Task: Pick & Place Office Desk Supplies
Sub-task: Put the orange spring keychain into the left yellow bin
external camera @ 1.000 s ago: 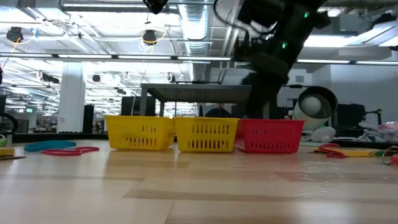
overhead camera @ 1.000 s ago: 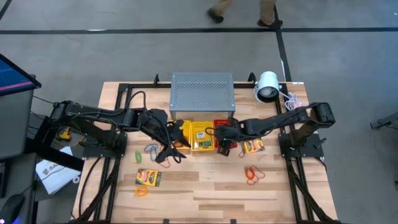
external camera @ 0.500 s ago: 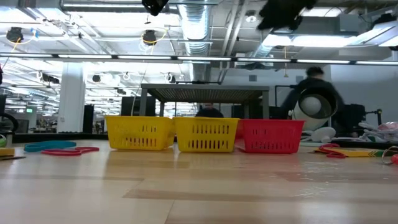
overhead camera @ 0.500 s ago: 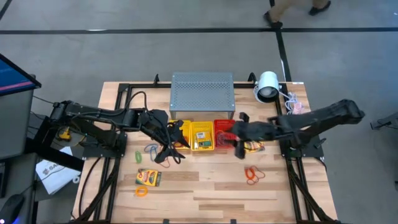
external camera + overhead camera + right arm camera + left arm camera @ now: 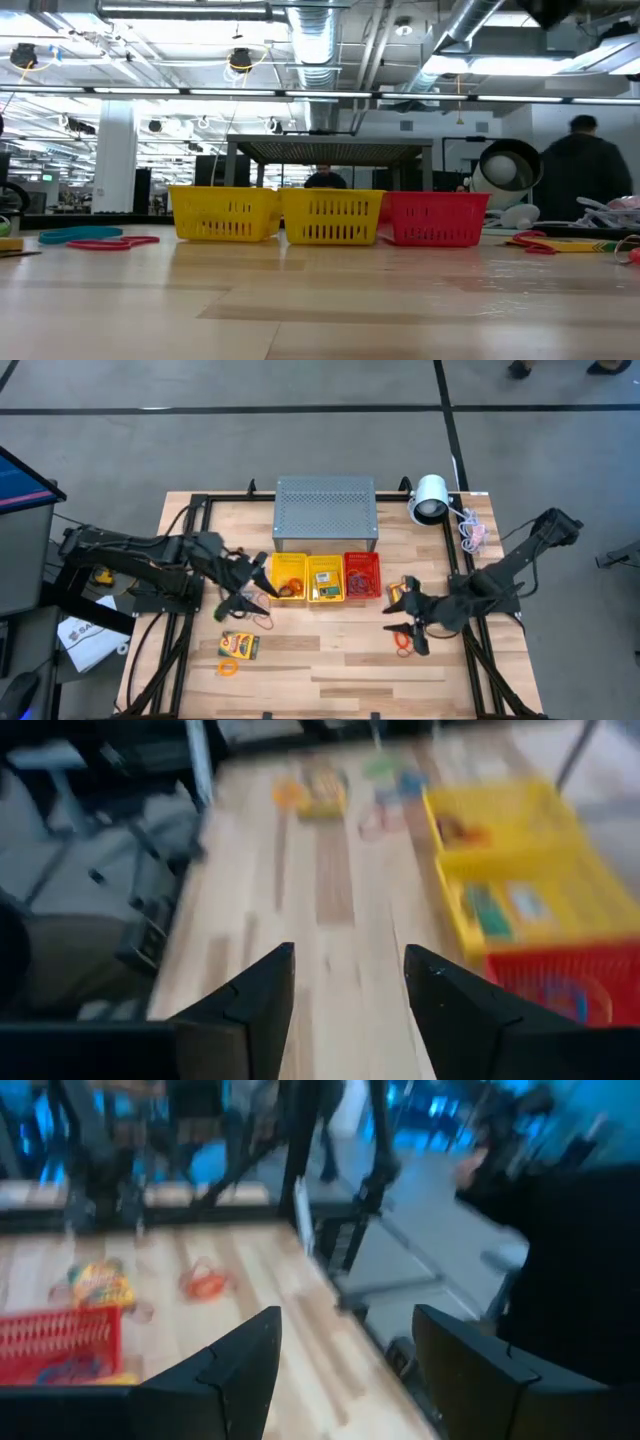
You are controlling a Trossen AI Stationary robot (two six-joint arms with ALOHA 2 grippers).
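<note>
1. While both arms hang over the tabletop (image 5: 330, 665), neither tool grips anything. The right tool (image 5: 398, 619) has its fingers apart and empty, just beside the red band loops (image 5: 404, 643). The left tool (image 5: 246, 603), likewise spread and empty, hovers near the left yellow basket (image 5: 289, 557).
2. The loops will probably handle as light, limp, stretchy things lying flat on the wood. A pinch across one strand, with the fingers brought right down to the surface, looks the surest hold. Tangled loops may lift as one bunch.
3. A card box (image 5: 238, 646) lies flat towards the front left of the tabletop, with an orange loop (image 5: 227, 667) just beside it. A second box (image 5: 407, 592) lies between the right tool and the red basket (image 5: 362, 555).
4. The boxes should be light, stiff and smooth-faced. They are best taken across the narrow sides, since too hard a squeeze could dent the card.
5. The boxes are bright yellow with green and red print, and the loops are thin and vivid. Another box already sits in the middle yellow basket (image 5: 326, 557).
</note>
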